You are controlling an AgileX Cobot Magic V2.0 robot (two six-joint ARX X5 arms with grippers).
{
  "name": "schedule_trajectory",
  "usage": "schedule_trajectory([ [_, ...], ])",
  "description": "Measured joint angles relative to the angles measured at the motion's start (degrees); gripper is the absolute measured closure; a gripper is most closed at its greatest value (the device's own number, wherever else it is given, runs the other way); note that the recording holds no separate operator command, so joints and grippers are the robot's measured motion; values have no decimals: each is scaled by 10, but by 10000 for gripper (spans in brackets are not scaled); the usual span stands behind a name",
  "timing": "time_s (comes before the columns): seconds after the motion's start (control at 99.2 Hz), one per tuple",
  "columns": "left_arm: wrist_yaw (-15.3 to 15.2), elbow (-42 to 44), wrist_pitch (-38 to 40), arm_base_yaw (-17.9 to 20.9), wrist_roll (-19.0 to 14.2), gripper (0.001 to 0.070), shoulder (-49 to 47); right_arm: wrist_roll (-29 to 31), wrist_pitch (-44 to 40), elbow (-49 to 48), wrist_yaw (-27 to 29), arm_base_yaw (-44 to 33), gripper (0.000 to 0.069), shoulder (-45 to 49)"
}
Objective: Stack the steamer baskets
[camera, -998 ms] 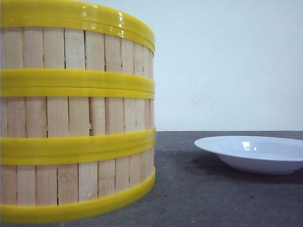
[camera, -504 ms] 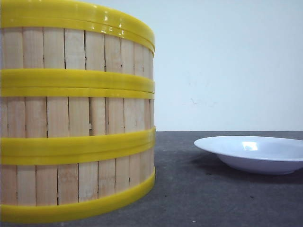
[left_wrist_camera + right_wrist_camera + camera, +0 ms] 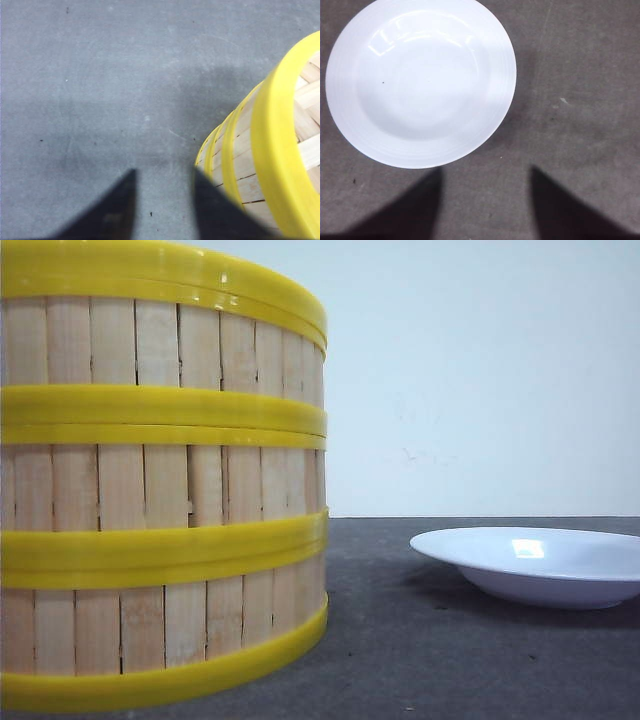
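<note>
Three steamer baskets [image 3: 160, 490] with pale bamboo slats and yellow rims stand in one stack at the left of the front view, very close to the camera. The left wrist view shows the same stack [image 3: 265, 165] from above and beside it. My left gripper [image 3: 162, 175] hangs open over bare mat next to the stack, one dark finger [image 3: 215, 210] overlapping the basket wall in the picture. My right gripper [image 3: 485, 172] is open above the mat, holding nothing. Neither gripper appears in the front view.
A white shallow plate [image 3: 530, 565] lies on the dark grey mat [image 3: 450, 670] to the right of the stack. In the right wrist view the plate [image 3: 420, 80] lies just beyond the fingertips. A pale wall stands behind the table.
</note>
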Motion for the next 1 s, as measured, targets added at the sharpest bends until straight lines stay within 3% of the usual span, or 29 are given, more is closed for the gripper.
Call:
schedule_trajectory([
  [0.06, 0, 0, 0, 0, 0, 675, 0, 0, 0, 0, 0, 0, 612, 0],
  [0.151, -2, 0, 0, 0, 0, 690, 0, 1, 3, 0, 0, 0, 664, 0],
  [0.302, -2, 0, 0, 0, 0, 693, 0, 6, -16, 0, 0, 0, 679, 0],
  [0.736, -2, 0, 3, 0, 0, 693, 0, 10, 45, 0, 0, 0, 680, 0],
  [0.827, -24, -29, 54, 0, 9, 693, -19, 10, 60, 0, 0, 0, 680, 0],
  [0.998, -46, -198, 220, 1, 17, 693, -143, 10, 88, 0, 0, 0, 680, 0],
])
